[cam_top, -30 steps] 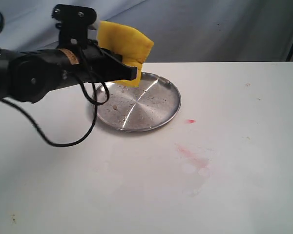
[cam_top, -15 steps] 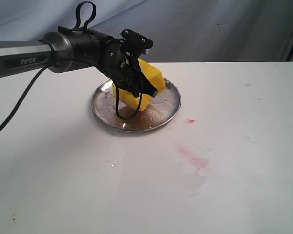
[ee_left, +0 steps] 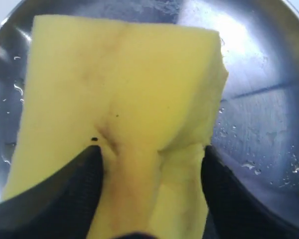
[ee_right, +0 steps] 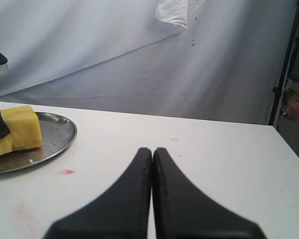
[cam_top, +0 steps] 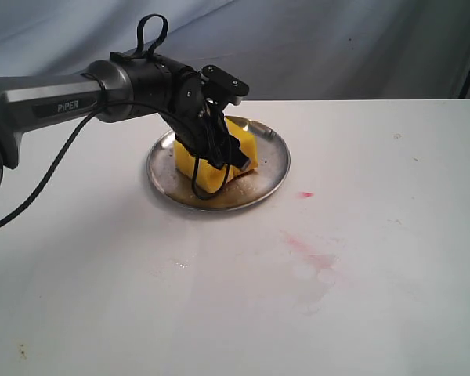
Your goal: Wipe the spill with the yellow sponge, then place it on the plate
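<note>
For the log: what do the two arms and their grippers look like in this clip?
The left arm has a silver-grey link lettered PiPER, then black wrist joints. A black cable trails from it, looping above the wrist. The left gripper is black with broad matte fingers. The right gripper shows two black tapered fingers; its arm is unseen.

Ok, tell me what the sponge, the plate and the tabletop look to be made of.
Yellow sponge: soft foam, matte; it creases deeply where it is pinched. Plate: metal, likely stainless steel, shiny; it mirrors light in streaks and shows scuffs. Table: smooth white top, slightly glossy; laminate or painted board, cannot tell which.
</note>
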Controlling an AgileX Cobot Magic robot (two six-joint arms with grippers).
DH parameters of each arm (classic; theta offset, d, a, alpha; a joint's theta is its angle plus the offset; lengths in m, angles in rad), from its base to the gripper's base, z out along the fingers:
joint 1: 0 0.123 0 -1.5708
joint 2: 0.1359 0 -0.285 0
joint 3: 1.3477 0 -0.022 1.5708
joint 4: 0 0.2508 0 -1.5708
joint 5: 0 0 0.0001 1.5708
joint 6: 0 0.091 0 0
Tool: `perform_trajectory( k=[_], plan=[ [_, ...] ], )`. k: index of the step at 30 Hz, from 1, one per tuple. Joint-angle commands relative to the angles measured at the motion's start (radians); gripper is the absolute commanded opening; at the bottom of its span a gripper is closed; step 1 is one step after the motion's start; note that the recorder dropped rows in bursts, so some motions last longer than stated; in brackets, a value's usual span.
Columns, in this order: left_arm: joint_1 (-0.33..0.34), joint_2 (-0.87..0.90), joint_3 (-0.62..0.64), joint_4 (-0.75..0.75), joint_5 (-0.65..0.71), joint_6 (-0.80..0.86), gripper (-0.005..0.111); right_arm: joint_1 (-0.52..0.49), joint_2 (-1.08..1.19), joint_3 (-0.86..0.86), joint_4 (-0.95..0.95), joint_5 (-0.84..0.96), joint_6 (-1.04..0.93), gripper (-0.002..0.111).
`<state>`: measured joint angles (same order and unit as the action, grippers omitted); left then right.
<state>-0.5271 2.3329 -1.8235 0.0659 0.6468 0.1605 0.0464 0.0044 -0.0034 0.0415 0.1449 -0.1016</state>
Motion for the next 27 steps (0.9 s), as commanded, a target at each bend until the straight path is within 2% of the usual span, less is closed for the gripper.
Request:
perform_trajectory(
  k=[1, 5, 9, 16, 21, 27],
  plan=[
    [0.0, -0.029, -0.007, -0.004, -0.002, -0.014, 0.062, 0.004, -0.004, 0.003, -0.004, -0.002, 0.002, 0.0],
    [0.0, -0.092, 0.011, -0.006, -0.058, -0.03, 0.061, 0.004, -0.004, 0.003, -0.004, -0.002, 0.002, 0.0],
    [0.0, -0.173, 0.096, -0.006, -0.172, -0.023, 0.061, 0.004, -0.004, 0.003, -0.004, -0.002, 0.002, 0.0],
    [0.003, -0.359, 0.37, -0.035, -0.419, 0.0, 0.061, 0.004, -0.004, 0.003, -0.004, -0.002, 0.002, 0.0],
    [0.023, -0.492, 0.569, -0.132, -0.573, 0.0, 0.061, 0.004, -0.004, 0.003, -0.004, -0.002, 0.002, 0.0],
    [0.078, -0.649, 0.827, -0.185, -0.794, 0.024, 0.048, 0.004, -0.004, 0.003, -0.004, -0.002, 0.002, 0.0]
  ],
)
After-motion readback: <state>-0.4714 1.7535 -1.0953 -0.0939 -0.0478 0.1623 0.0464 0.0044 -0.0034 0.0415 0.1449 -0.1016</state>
